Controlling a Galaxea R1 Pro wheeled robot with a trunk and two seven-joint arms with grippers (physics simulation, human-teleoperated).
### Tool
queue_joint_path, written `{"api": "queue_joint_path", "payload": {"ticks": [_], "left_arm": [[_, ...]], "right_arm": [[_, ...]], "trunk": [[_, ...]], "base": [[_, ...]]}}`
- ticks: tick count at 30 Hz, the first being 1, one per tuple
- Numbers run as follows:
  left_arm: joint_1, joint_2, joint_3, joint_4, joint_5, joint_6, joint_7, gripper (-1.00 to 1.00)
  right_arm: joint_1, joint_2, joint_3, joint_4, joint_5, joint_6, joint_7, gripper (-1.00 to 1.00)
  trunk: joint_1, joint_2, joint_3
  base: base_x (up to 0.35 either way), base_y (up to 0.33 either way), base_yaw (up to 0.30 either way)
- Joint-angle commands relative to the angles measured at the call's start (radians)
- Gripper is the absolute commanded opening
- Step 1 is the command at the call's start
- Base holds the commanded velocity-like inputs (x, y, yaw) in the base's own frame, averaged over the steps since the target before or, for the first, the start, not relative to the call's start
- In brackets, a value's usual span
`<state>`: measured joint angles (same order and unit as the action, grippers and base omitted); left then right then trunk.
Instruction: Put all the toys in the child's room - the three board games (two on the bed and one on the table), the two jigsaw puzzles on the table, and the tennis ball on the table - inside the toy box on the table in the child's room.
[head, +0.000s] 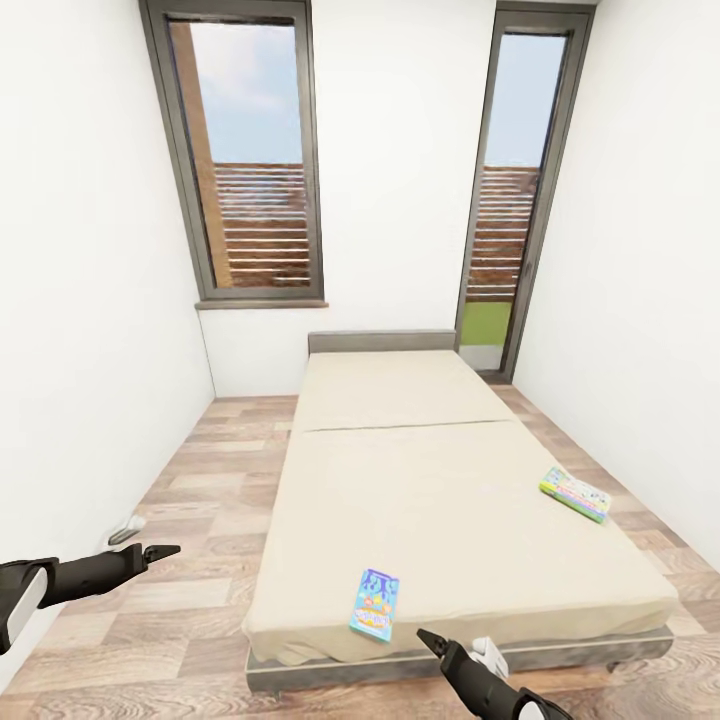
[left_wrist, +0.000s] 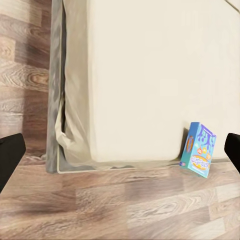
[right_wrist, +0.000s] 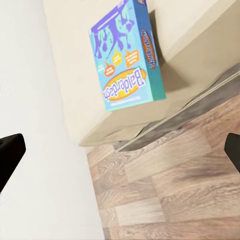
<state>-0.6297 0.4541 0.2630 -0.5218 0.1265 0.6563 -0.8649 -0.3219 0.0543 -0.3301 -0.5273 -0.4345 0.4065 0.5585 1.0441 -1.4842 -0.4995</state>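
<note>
The left gripper (head: 160, 551) hovers over the wooden floor (head: 190, 600) left of the bed (head: 440, 520), its fingers apart with nothing between them; a blue board game (head: 375, 604) lies flat on the mattress at the near edge of the bed, its printed cover up; the right gripper (head: 432, 640) hangs just near and right of that box, fingers apart and empty; a green-edged board game (head: 575, 494) rests at the bed's right edge, farther off.

Bright even daylight, soft renders, faint shadows
</note>
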Motion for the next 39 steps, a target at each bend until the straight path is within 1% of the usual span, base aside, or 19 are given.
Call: {"api": "queue_joint_path", "payload": {"ticks": [1, 10, 17, 20, 24, 25, 26, 27, 28, 30, 35, 39], "left_arm": [[-0.001, 0.0, 0.002, 0.0, 0.003, 0.006, -0.002, 1.0], [-0.001, 0.0, 0.002, 0.0, 0.003, 0.006, -0.002, 1.0], [-0.001, 0.0, 0.002, 0.0, 0.003, 0.006, -0.002, 1.0], [-0.001, 0.0, 0.002, 0.0, 0.003, 0.007, -0.002, 1.0], [-0.001, 0.0, 0.002, 0.0, 0.004, 0.009, -0.002, 1.0], [-0.001, 0.0, 0.002, 0.0, 0.004, 0.012, -0.002, 1.0], [-0.001, 0.0, 0.002, 0.0, 0.004, 0.016, -0.002, 1.0], [-0.001, 0.0, 0.002, 0.0, 0.004, 0.021, -0.002, 1.0], [-0.001, 0.0, 0.002, -0.001, 0.004, 0.034, -0.002, 1.0], [-0.001, 0.0, 0.002, -0.005, 0.004, 0.055, -0.002, 1.0], [-0.001, 0.001, 0.002, -0.015, 0.004, 0.079, -0.003, 1.0], [-0.001, 0.001, 0.002, -0.02, 0.004, 0.086, -0.018, 1.0]], "right_arm": [[-0.001, 0.002, -0.006, 0.0, -0.007, 0.009, 0.002, 1.0], [-0.004, 0.013, -0.005, -0.003, -0.016, 0.012, -0.002, 1.0], [-0.005, 0.016, -0.006, -0.001, -0.02, 0.014, -0.001, 1.0], [-0.005, 0.017, -0.006, 0.0, -0.03, 0.016, 0.001, 1.0], [-0.005, 0.017, -0.006, 0.001, -0.083, 0.018, 0.003, 1.0], [-0.005, 0.017, -0.005, 0.001, -0.113, 0.019, 0.003, 1.0], [-0.005, 0.017, -0.005, 0.001, -0.128, 0.019, 0.002, 1.0], [-0.005, 0.018, -0.005, 0.001, -0.141, 0.019, 0.001, 1.0], [-0.005, 0.019, -0.003, 0.001, -0.164, 0.019, -0.001, 1.0], [-0.005, 0.022, -0.002, 0.001, -0.184, 0.017, -0.002, 1.0], [-0.005, 0.029, -0.003, 0.0, -0.202, 0.016, -0.002, 1.0], [-0.005, 0.024, -0.004, 0.0, -0.206, 0.019, 0.005, 1.0]], "trunk": [[0.004, -0.008, -0.004], [0.038, -0.071, -0.032], [0.065, -0.12, -0.054], [0.077, -0.141, -0.064], [0.092, -0.169, -0.076], [0.096, -0.176, -0.079], [0.1, -0.183, -0.083], [0.104, -0.19, -0.086], [0.107, -0.197, -0.089], [0.115, -0.211, -0.095], [0.134, -0.246, -0.111], [0.15, -0.274, -0.123]], "base": [[0.0, 0.0, 0.0], [0.0, 0.0, 0.0], [0.0, 0.0, 0.0], [0.0, 0.0, 0.0], [0.0, 0.0, 0.0], [0.0, 0.0, 0.0], [0.0, 0.0, 0.0], [0.0, 0.0, 0.0], [0.0, 0.0, 0.0], [0.0, 0.0, 0.0], [0.0, 0.0, 0.0], [0.0, 0.0, 0.0]]}}
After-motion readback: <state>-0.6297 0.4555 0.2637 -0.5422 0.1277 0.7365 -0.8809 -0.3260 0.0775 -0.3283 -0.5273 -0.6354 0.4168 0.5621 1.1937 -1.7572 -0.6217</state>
